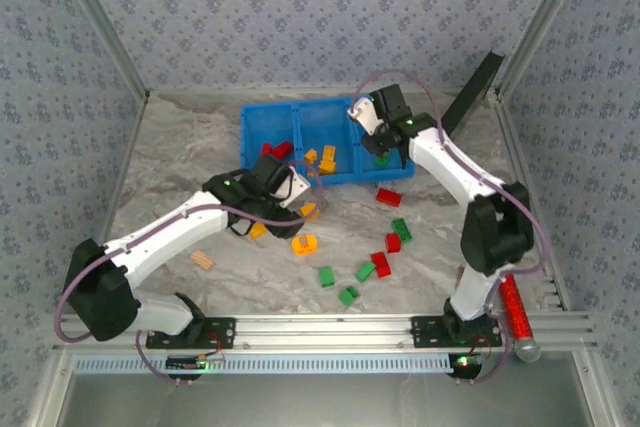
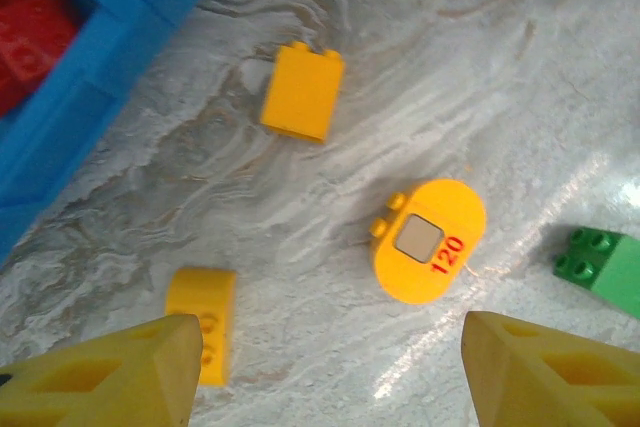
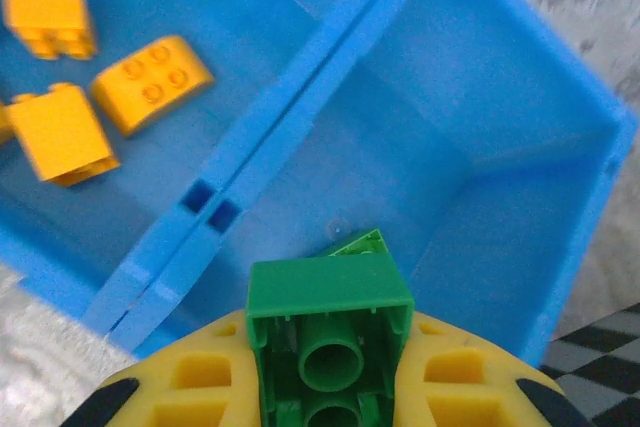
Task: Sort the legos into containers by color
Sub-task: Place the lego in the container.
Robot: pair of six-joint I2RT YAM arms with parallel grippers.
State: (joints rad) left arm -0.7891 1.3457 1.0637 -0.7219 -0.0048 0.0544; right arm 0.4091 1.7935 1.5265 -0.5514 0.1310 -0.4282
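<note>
Tabletop (image 2: 520, 67) lies bare and marbled around the left fingers (image 2: 110, 372), which stand wide apart and empty, with a corner of the blue bin (image 2: 90, 57) off beyond them to one side. A rounded orange brick marked 120 (image 2: 430, 242) lies just ahead of the gap between the tips. A curved orange brick (image 2: 203, 322) sits just beside one tip, and a taller orange brick (image 2: 303, 92) lies farther out, near the bin. The right fingers (image 3: 200, 387) clamp a green brick (image 3: 330, 307) over the bin's right compartment, close to the divider (image 3: 290, 117), with open blue floor ahead; orange bricks (image 3: 150, 79) lie in the middle compartment.
</note>
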